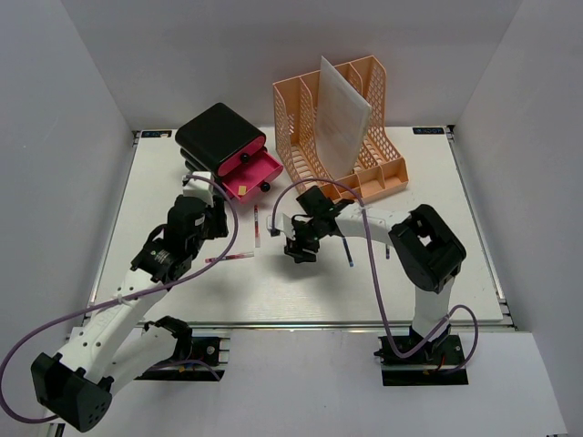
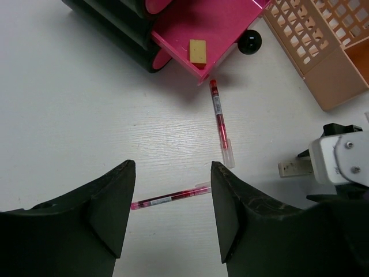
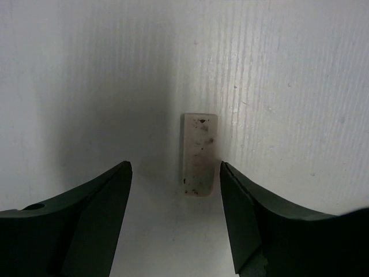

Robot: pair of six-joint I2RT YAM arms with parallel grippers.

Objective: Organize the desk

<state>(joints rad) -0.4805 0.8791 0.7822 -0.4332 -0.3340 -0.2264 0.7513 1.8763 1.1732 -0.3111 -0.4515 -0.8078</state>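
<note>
On the desk [image 1: 437, 273], a drawer unit [image 1: 217, 135] stands left of a file rack [image 1: 383, 173] holding a sheet [image 1: 342, 114]. A small block [image 2: 198, 50] lies in its open drawer [image 1: 248, 175], a pen [image 1: 258, 226] just before it

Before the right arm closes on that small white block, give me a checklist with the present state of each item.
1. Right gripper open: ok, the jaws stand apart.
2. White block between those jaws: ok, though it lies nearer one jaw than the other.
3. Block free of other things: ok, it lies alone on the desk.
4. Left gripper empty: ok, it is open above a red pen.
5. Pink drawer open: ok.
6. Height of the right fingertips above the desk: cannot tell.
</note>
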